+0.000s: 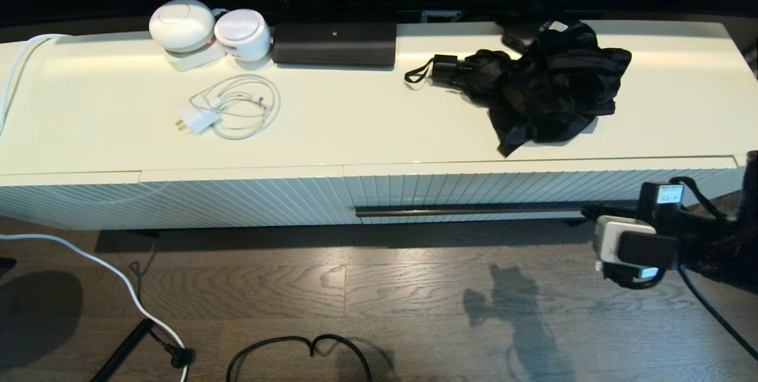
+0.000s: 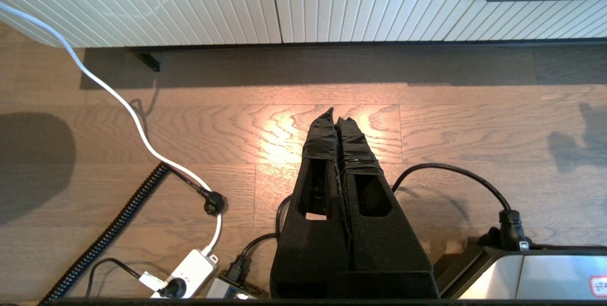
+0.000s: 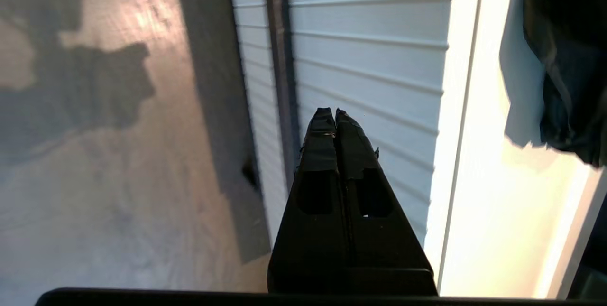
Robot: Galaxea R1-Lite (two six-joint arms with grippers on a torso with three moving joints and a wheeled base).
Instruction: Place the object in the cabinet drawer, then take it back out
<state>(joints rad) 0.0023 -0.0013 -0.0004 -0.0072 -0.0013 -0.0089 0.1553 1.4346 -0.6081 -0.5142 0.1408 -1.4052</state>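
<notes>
The right gripper [image 3: 330, 112] has its fingers [image 3: 322, 128] pressed together with nothing between them, their tips just in front of the ribbed front of the cabinet drawer [image 3: 370, 59], beside the right end of its long dark handle bar [image 1: 468, 211]. Whether they touch the front cannot be told. The drawer is fully closed. The left gripper [image 2: 335, 115] also has its fingers pressed together and empty, low over the wooden floor [image 2: 450, 121] and well apart from the cabinet.

The umbrella [image 1: 548, 86] lies on the cabinet top [image 1: 367, 121] above the drawer, towards the right, its loose black fabric spread out and its short handle and wrist loop pointing left. Further left on the top lie a coiled white charger cable [image 1: 234, 109], two round white devices [image 1: 207, 29] and a flat black box [image 1: 334, 43].
</notes>
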